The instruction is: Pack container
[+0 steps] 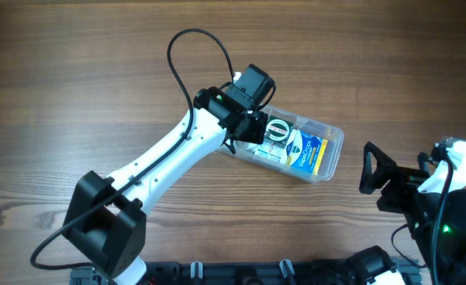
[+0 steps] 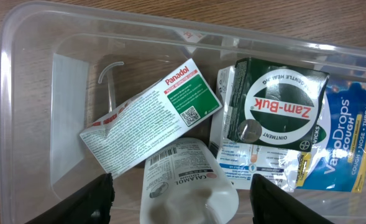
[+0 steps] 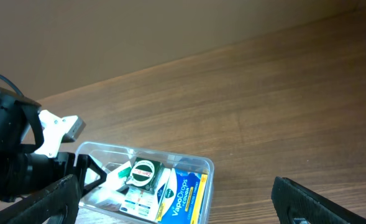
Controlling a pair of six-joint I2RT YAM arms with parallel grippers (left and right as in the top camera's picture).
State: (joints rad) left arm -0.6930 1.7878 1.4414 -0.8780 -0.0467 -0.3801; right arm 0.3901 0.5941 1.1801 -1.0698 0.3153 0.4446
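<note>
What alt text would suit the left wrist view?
Looking down into a clear plastic rectangular tub holding a white-and-green Panadol box, a white plastic bottle, a dark green Zam-Buk ointment pack and a blue-and-yellow VapoDrops packet. The open left gripper shows as two black fingers at the bottom edge.

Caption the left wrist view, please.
Open left tool over the container holding Panadol box, white bottle, Zam-Buk box and VapoDrops pack.

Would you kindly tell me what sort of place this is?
Most likely a robotics lab workbench: the left arm and right arm work at a wood-grain table, with a clear container of medicine packs on it.
</note>
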